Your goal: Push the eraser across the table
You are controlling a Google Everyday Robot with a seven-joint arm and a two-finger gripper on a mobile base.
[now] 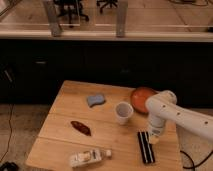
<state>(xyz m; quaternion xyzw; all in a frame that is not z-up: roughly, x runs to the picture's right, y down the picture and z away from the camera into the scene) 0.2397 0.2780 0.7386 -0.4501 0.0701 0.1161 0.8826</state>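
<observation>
Six things lie on the one light plank desk (60, 142), one of each kind. Taking the desk's middle as the dial's centre, the single eraser (145, 149) is out at 4 o'clock, near the front right corner. It is a long, flat black block with a pale stripe along it, its length running from 12 to 6. One white cup (123, 112) stands upright close to the centre, toward 2 o'clock. Beyond it, at the far right edge, sits one orange-red dish (140, 96). One blue-grey sponge (95, 100) lies at 11 o'clock. One dark reddish-brown oblong thing (80, 127) lies at 9 o'clock, tilted on a diagonal. One whitish object (87, 158) lies on its side at 7 o'clock, by the front edge.

One white arm (172, 112) comes in from the right side at 3 o'clock and bends down over the desk. Its one tool (153, 139) points down just beside the eraser's far end, at the block's 1 o'clock corner. I cannot tell whether the two touch. The tool is narrow, pinched together, and grips nothing.
</observation>
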